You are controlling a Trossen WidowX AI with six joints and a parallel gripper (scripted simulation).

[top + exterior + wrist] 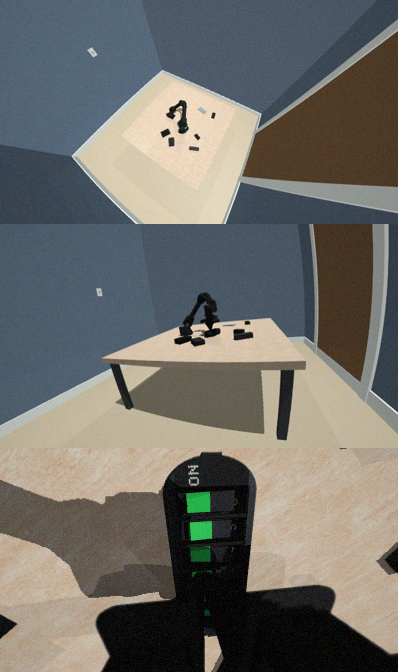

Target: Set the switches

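Dark grey, the controller unit (186, 127) (214, 332) (212, 517) sits on the bench (149, 130) (199, 355) (310, 523) directly below your gripper (183, 130) (210, 329) (201, 576), its ON-marked rounded end reaching out past the fingertips. Its casing houses a row of green-and-dark rocker switches (201, 531); your gripper shadows the nearer ones in the wrist view. You have the fingers closed together, with nothing gripped between them. You can't tell whether the tips touch a rocker.

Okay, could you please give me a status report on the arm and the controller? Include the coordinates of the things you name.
End effector (183, 131) (210, 329) (201, 576) shut, empty; controller unit (216, 332) (210, 475) beneath, switches up; gripper shadows lower switches.
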